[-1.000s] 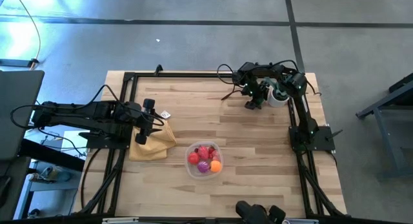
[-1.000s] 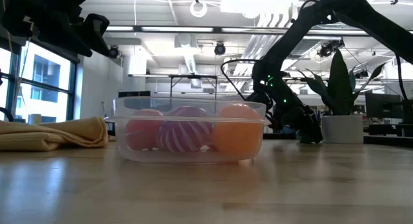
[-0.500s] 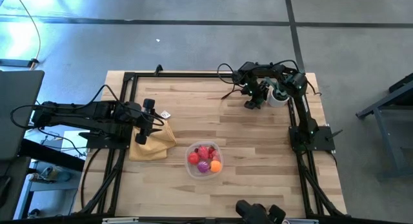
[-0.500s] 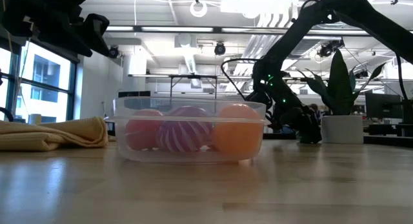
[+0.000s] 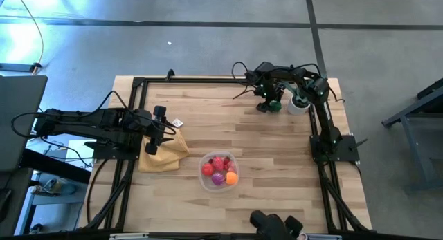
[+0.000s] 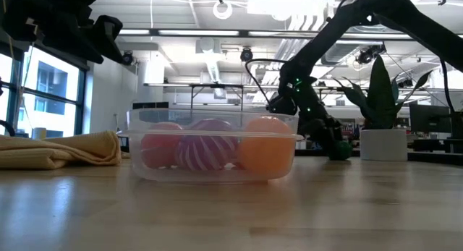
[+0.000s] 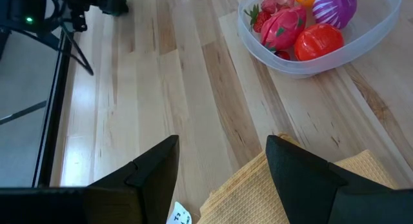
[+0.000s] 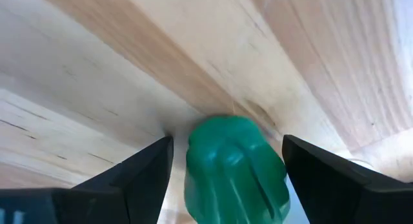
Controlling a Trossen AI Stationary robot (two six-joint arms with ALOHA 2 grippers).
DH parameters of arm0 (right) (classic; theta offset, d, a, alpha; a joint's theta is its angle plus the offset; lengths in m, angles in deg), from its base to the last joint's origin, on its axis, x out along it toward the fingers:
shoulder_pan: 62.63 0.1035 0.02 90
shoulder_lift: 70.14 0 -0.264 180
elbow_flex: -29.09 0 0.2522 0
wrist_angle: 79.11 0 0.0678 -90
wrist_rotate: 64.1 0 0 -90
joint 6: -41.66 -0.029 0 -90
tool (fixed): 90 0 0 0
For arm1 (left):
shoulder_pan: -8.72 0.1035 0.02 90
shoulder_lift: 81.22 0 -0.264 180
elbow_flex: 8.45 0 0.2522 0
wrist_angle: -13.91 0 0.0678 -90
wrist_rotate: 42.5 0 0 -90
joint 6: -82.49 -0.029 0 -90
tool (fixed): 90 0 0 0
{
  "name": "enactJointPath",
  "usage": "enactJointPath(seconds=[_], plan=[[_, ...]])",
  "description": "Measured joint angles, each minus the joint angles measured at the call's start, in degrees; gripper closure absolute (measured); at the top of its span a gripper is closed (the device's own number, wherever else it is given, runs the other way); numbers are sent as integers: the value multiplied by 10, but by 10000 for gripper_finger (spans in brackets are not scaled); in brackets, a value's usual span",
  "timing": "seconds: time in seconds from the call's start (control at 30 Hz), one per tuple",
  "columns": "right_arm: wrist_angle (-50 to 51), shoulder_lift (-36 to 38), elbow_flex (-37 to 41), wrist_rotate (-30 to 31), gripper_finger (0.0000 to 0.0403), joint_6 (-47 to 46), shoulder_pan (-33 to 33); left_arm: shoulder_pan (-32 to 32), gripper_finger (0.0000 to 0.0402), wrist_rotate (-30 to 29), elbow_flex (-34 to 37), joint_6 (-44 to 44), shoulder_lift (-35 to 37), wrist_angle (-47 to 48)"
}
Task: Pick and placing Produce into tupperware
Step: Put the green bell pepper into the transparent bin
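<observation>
The clear tupperware (image 5: 219, 171) stands near the table's middle front and holds red, magenta, purple-striped and orange produce (image 7: 303, 27). A green toy vegetable (image 5: 275, 106) lies on the wood at the far right, next to the white pot. My right gripper (image 5: 266, 104) hangs low over it, open. Its fingers stand on either side of the green piece (image 8: 235, 166). My left gripper (image 7: 222, 175) waits open above the yellow cloth at the left. My right gripper comes slanting down over the green vegetable, which rests on the table. One finger (image 8: 139, 172) shows a gap to it. The other finger (image 8: 329, 172) is right at its edge, and I cannot tell whether it touches.
A spiky plant in a white pot (image 5: 299, 102) stands just right of the right gripper. The mustard-yellow cloth (image 5: 165, 151) lies left of the tupperware. A black frame runs along the table's left, far and right edges. Bare wood lies between the pot and the tupperware.
My right gripper has shifted a little toward the far left. That uncovered the green vegetable, which stays on the table. The left arm and the tupperware have kept still.
</observation>
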Motion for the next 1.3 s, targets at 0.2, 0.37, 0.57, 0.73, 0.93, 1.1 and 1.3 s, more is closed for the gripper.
enactJointPath(seconds=[0.2,0.37,0.57,0.73,0.93,1.1,1.3], plan=[[7,0,-4,-7,119,-6,-7,0,181,0,0,0,0,0],[15,0,-4,-17,119,6,-8,0,181,0,0,0,0,0],[38,0,-4,0,119,20,-8,0,181,0,0,0,0,0],[38,0,-4,-1,119,35,-8,0,181,0,0,0,0,0],[39,0,-4,-2,120,35,-8,0,181,0,0,0,0,0],[40,0,-4,-5,125,25,-8,0,181,0,0,0,0,0],[39,0,-4,-17,136,13,-8,0,181,0,0,0,0,0]])
